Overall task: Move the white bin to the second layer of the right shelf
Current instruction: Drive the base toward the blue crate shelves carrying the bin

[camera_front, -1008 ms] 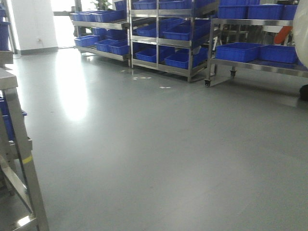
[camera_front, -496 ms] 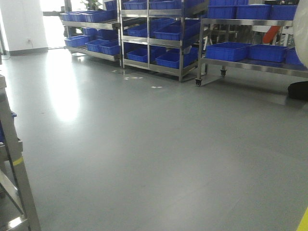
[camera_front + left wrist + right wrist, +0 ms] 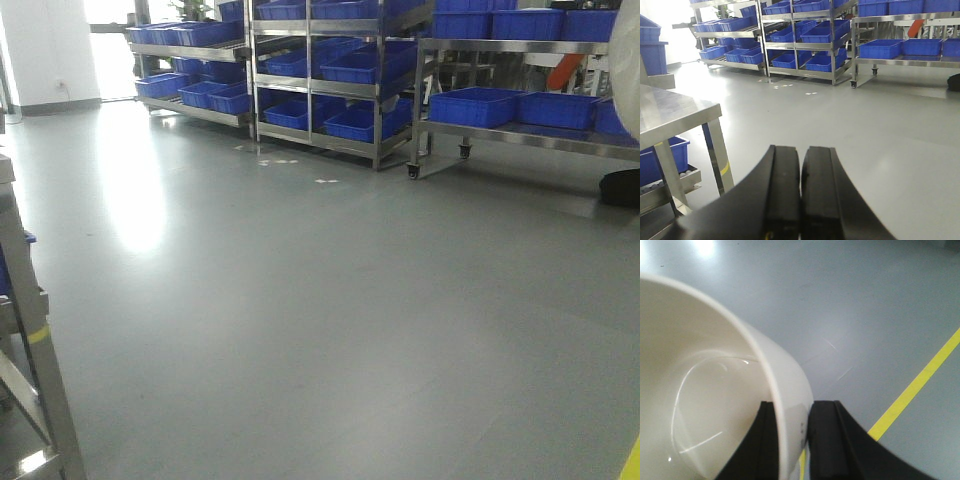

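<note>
Item: white bin (image 3: 715,365), hanging over bare floor (image 3: 865,300), its wall being pinched by the right gripper (image 3: 792,412). Idle: left gripper (image 3: 800,155), clenched on nothing. Change: front view having swung rightward, now settling. The racks (image 3: 378,90) of blue crates (image 3: 480,105) are lying well ahead, so transport is likely continuing.

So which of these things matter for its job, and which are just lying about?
Job: white bin, gripped on its wall by the right pincer.
Lying about: blue crates, steel table, yellow floor line, shut left pincer.
</note>
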### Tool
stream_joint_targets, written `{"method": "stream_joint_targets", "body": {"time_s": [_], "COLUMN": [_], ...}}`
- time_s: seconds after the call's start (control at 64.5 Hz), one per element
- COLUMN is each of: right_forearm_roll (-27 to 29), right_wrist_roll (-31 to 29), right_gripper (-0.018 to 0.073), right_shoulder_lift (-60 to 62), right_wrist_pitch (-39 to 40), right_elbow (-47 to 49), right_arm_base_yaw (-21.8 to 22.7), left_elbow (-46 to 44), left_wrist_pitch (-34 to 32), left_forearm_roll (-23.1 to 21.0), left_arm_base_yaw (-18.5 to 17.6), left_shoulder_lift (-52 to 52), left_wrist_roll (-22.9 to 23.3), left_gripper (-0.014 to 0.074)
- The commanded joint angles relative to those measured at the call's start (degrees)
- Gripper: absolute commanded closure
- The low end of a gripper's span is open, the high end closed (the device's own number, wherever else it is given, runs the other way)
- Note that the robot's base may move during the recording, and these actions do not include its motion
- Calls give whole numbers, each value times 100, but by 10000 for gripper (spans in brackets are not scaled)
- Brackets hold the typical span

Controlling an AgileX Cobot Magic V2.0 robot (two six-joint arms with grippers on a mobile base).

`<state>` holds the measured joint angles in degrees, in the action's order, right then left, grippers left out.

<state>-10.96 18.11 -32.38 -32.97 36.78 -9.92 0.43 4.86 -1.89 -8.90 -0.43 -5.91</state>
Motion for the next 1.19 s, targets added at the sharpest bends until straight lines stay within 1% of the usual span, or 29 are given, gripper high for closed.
{"method": "stream_joint_targets", "body": {"time_s": [0.0, 1.178], "right_forearm_roll": [-92, -92], "right_wrist_roll": [8, 8], "right_gripper": [489, 489], "right_shoulder_lift": [-29, -29], "right_wrist_pitch": [574, 574], "right_elbow": [178, 178], "right_arm_base_yaw": [35, 35], "left_elbow": [211, 211], "left_wrist_pitch": [-486, -486], "left_forearm_roll": [-13, -13], "left_arm_base_yaw": [-6, -6], "left_shoulder_lift": [-80, -80], "left_wrist_roll": [-10, -10], "left_gripper": [512, 512]}}
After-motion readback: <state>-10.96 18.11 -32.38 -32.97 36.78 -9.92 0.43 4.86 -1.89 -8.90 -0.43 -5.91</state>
